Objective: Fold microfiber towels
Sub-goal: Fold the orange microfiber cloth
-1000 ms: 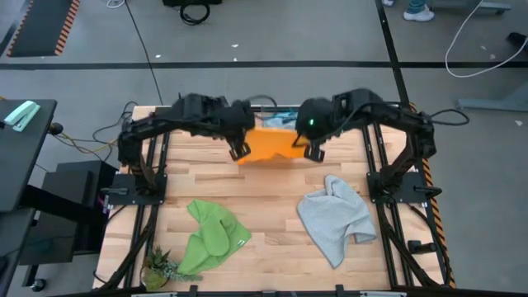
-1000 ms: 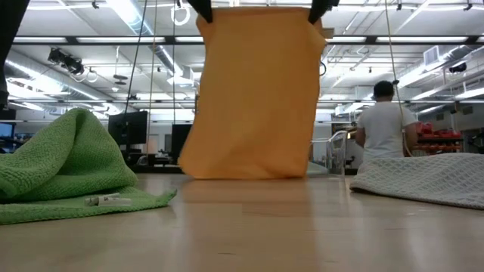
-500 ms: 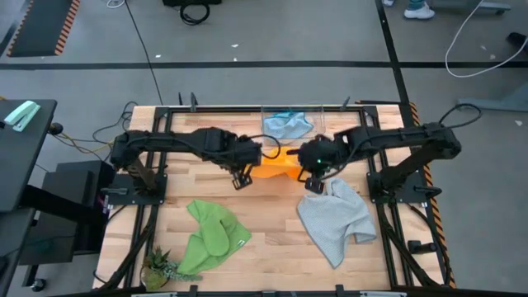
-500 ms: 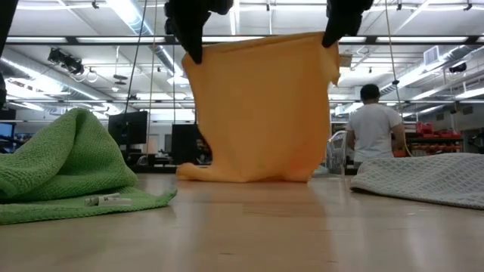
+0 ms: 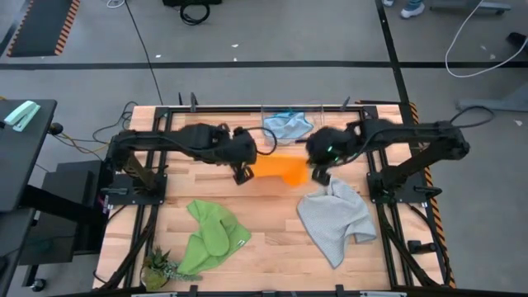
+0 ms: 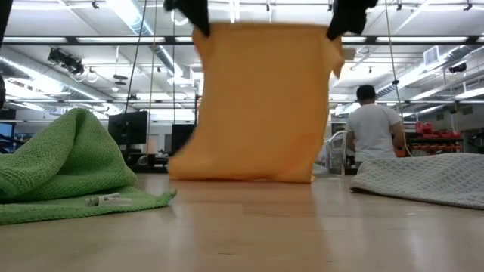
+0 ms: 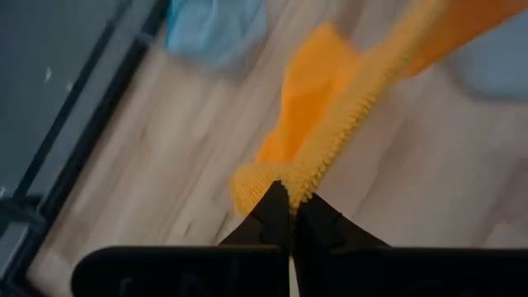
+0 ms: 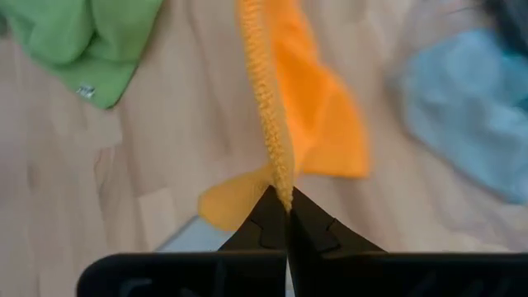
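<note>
Left gripper (image 5: 241, 175): pinched tight on one top corner of the orange towel (image 5: 279, 167), held up over the middle of the table (image 5: 272, 223).
Right gripper (image 5: 318, 176): clamped on the other top corner, level with its partner.
Orange towel: hangs like a curtain between the two, its lower edge brushing the wood, as the low view shows.
Other towels: green towel (image 5: 210, 237) bunched near left, grey towel (image 5: 334, 219) crumpled near right, blue towel (image 5: 287, 125) at the far edge; the blue one lies close to the work.
Step in hand, as I read it: laying the hanging cloth down flat.
Doing it well: keep both corners level and the top edge taut, then lower slowly while drawing one way, so the bottom edge settles first and nothing bunches underneath.
Risk: uneven corners would leave a skewed crease.
</note>
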`<state>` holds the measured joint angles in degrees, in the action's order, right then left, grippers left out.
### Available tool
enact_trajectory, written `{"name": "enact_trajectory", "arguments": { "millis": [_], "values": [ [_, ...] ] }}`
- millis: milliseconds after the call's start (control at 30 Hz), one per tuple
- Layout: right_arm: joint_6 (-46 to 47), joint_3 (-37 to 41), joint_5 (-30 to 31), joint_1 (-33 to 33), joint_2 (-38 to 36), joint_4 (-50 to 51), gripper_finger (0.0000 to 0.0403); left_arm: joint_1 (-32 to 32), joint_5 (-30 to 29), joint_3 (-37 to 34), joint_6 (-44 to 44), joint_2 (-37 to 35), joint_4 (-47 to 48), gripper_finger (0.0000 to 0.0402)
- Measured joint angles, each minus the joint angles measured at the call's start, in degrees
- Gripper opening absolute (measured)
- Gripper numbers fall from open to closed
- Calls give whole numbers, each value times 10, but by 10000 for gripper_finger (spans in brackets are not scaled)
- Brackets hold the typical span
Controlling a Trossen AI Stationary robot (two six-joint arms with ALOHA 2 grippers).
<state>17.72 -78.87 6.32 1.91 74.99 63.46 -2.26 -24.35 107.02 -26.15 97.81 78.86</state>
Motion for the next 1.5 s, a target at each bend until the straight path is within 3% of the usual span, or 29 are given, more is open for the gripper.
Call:
{"name": "enact_trajectory", "arguments": {
  "millis": [233,567,767,1033,1267,1500],
  "values": [
    [-69,-142,37,-70,4,106,0,65,-2,120,83,0,3,4],
    [-195,-391,52,-164,131,242,0,140,3,150,134,1,0,4],
    [-231,-406,53,-155,163,242,0,140,-1,150,128,0,47,4],
    [-255,-417,54,-197,171,227,0,172,-2,150,153,0,29,4],
    [-285,-418,56,-240,170,210,0,204,18,150,178,0,-24,4],
    [-292,-418,53,-233,173,187,0,216,47,148,161,4,18,4]
  ]
}}
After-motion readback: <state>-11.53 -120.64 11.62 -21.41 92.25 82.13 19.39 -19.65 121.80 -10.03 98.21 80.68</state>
